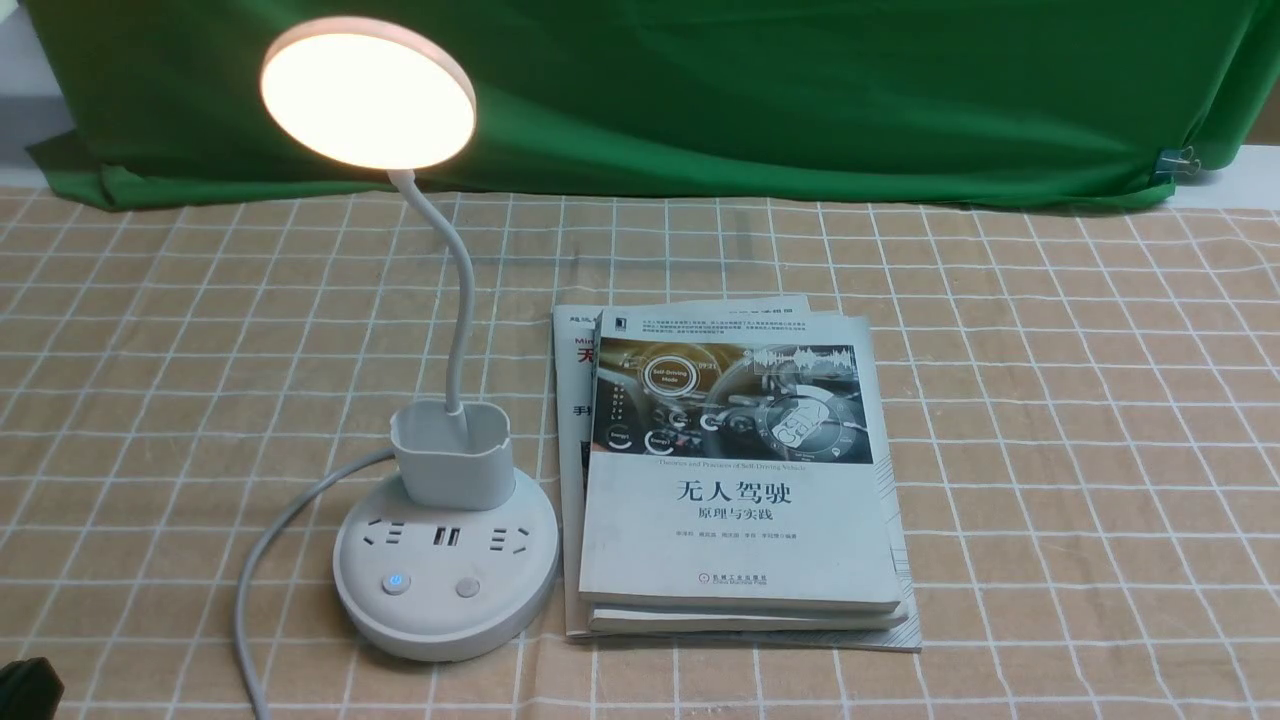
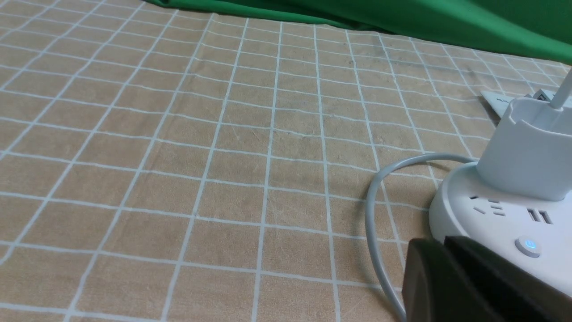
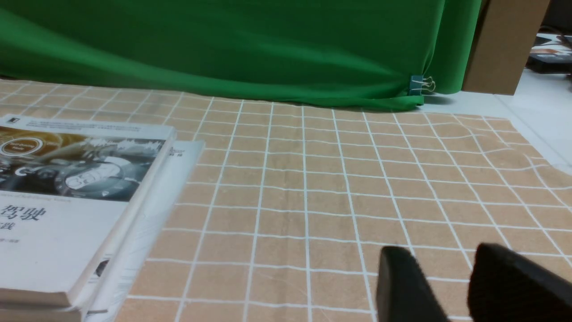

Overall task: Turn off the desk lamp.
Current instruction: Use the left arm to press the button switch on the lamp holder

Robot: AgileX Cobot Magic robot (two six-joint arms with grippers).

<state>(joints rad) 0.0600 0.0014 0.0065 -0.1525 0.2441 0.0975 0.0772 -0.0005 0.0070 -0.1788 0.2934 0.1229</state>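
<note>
The desk lamp stands at the left of the table and is lit, its disc head [image 1: 368, 92] glowing. A thin neck [image 1: 458, 300] rises from the cup holder [image 1: 452, 452] on the round base [image 1: 445, 600]. The base has two buttons: the left button [image 1: 397, 583] glows blue, the right button [image 1: 467, 587] is dark. My left gripper [image 2: 440, 245] is shut and empty, raised over the cloth at the front left, its tips well away from the lit button [image 2: 529, 246]. Only a corner of it [image 1: 25, 690] shows in the front view. My right gripper [image 3: 440, 257] is open and empty over bare cloth.
A stack of books [image 1: 735, 470] lies right of the lamp base, close to it, and also shows in the right wrist view [image 3: 67, 201]. The lamp's grey cable [image 1: 262, 540] curves off the base to the front left. A green backdrop [image 1: 760, 90] hangs behind the checked tablecloth [image 1: 1050, 450].
</note>
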